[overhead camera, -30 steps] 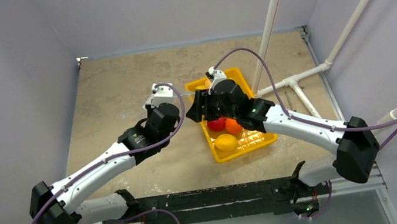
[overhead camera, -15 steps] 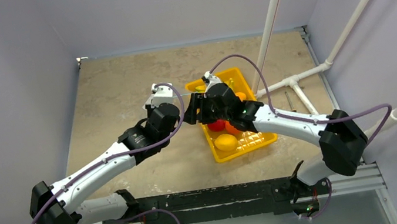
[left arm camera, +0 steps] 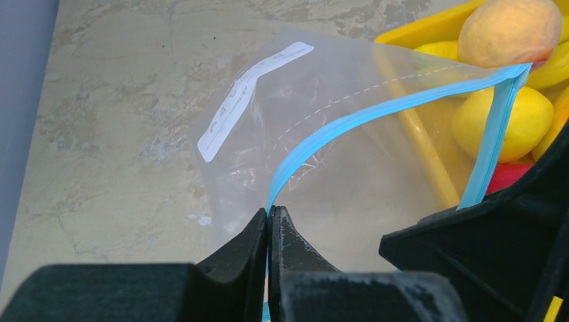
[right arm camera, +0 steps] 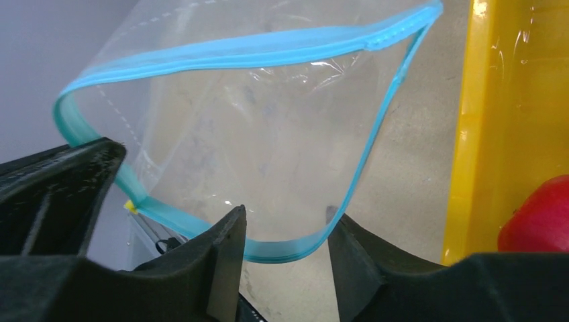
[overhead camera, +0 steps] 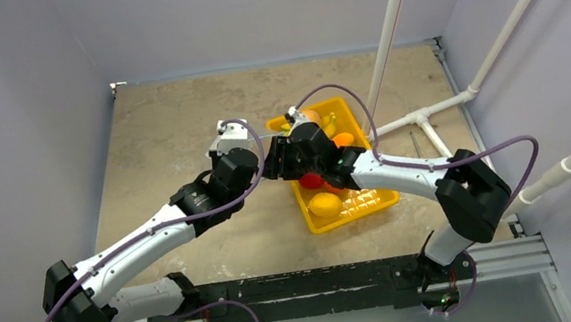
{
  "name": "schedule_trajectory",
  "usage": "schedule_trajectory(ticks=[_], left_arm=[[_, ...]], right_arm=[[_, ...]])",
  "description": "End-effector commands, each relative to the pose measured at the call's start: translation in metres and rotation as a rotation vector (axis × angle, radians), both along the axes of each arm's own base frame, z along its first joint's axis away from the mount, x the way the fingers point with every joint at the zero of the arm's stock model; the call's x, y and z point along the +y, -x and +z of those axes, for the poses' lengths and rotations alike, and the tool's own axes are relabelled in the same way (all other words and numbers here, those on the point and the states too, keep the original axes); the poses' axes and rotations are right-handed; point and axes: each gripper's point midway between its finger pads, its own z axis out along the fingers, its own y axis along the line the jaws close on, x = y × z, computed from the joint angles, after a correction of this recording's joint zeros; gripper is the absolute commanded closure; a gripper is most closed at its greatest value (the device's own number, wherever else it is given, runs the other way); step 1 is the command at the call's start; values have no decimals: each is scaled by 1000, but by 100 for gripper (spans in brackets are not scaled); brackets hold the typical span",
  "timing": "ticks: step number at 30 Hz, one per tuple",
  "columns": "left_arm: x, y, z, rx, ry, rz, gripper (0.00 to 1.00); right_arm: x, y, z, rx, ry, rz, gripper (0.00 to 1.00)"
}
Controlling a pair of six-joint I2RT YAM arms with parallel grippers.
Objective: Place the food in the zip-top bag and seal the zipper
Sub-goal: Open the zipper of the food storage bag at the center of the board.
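- While the marbled table (overhead camera: 174,126) showed nothing new, the right arm (overhead camera: 403,173) had swung toward 9 o'clock over the last second. Its elbow had folded in and its wrist had closed on the left arm (overhead camera: 141,242), which had kept its pose.
- The yellow tray (overhead camera: 366,200) lay at about 3 o'clock from the table's middle.
- The zip-top bag (left arm camera: 322,161) was held up at the tray's 9 o'clock edge, between the two wrists. It was clear and empty, and its mouth gaped in a loop.
- The toy fruits (overhead camera: 324,204) were all in the tray. A yellow one lay toward the tray's 6 o'clock end with a red one just beyond it, and more sat at the 12 o'clock end. None was bagged.
- The zipper (left arm camera: 376,111) was unsealed, its two teal lips well apart.
- The left gripper (left arm camera: 268,216) had its fingers pressed together on one corner of that strip.
- The right gripper (right arm camera: 283,215) had its fingers spread, and the opposite lip crossed the gap between them without being pinched.
- By my reading the approach was over. Closing on that lip should come next, so the mouth could be pulled wide for loading. A missed pinch would probably let the lip sag.
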Motion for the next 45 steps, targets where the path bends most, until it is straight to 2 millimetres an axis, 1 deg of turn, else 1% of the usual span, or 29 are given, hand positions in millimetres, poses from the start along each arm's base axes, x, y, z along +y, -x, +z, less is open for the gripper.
schedule_trajectory(ticks=[1,5,8,9,12,19,22,26,35,37,45], left_arm=[[-4,-3,19,-36,69,12,100],[-1,0,20,-36,65,17,100],[1,0,21,-36,56,20,100],[1,0,21,-37,54,21,100],[2,-1,20,-36,46,24,100],[0,-4,18,-31,11,23,83],[-2,-7,18,-32,1,22,78],[-4,-10,18,-35,-14,22,74],[-12,-20,26,-46,-66,3,74],[-11,-21,25,-39,-84,3,76],[-10,-21,27,-33,-106,5,81]], right_arm=[[9,-10,19,-48,-44,-10,55],[7,-13,21,-67,-33,-24,78],[5,-12,25,-82,-31,-17,98],[4,-11,26,-86,-31,-16,100],[2,-9,30,-105,-33,-9,100],[-2,-6,39,-139,-25,9,100],[-1,-4,42,-151,-23,20,100],[1,0,41,-156,-15,38,100],[3,3,33,-158,34,47,100],[2,2,32,-160,41,40,100],[1,-2,26,-167,89,33,100]])
